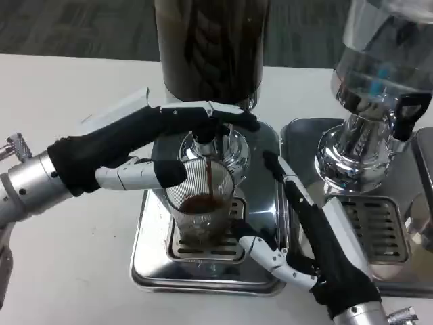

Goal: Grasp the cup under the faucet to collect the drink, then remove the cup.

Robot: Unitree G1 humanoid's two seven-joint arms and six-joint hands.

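A ribbed clear glass cup (201, 211) stands on the drip grille (203, 249) under the faucet (205, 145) of the dark drink dispenser (210, 47). A thin brown stream falls into it, and brown drink fills its lower part. My left hand (159, 145) grips the faucet lever (226, 115), with fingers laid over the top and the thumb beneath, by the cup's rim. My right hand (308, 237) lies to the right of the cup with its fingers stretched out and apart from the glass. Its thumb tip reaches the cup's lower right side.
The cup's steel drip tray (145, 267) sits on the white table. A second dispenser (379, 74) with a black tap handle (408, 112) stands on its own tray (406, 271) at the right, close to my right forearm.
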